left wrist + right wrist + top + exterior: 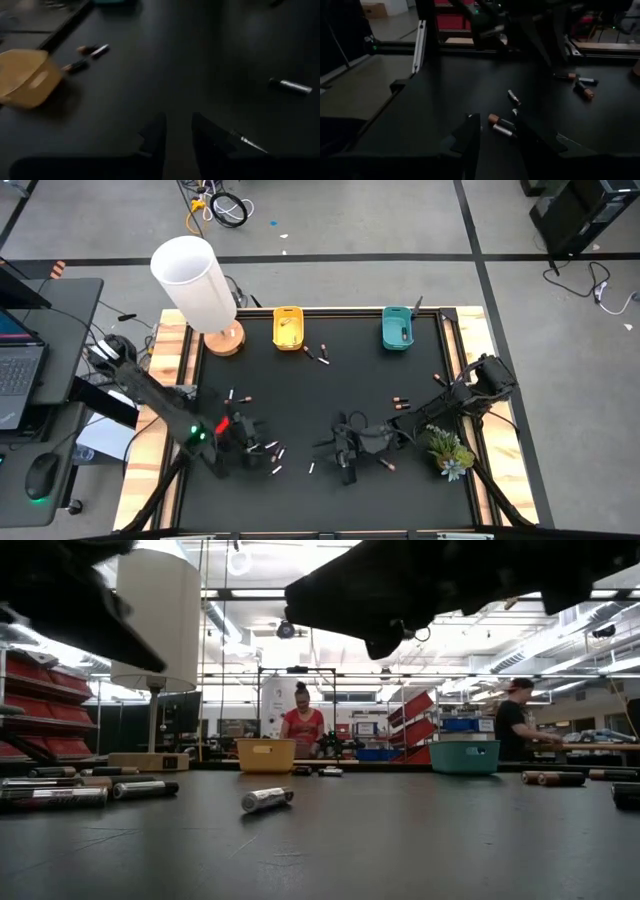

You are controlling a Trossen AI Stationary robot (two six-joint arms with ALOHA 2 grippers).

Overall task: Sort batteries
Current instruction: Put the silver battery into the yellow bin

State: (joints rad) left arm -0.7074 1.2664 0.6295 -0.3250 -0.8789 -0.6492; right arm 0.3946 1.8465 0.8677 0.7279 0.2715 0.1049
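High view | left gripper (262,452) at 7 o'clock, fingers slightly parted, nothing held | right gripper (343,452) at 6 o'clock, fingers parted, empty | small slim silver and dark copper-tipped cylindrical batteries (275,452) scattered on black table (350,370), several between grippers

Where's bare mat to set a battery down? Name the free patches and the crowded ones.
Free: the middle of the mat, between the yellow bin and teal bin and the grippers. Crowded: loose batteries around the left gripper, more beside the right gripper, and three just below the yellow bin.
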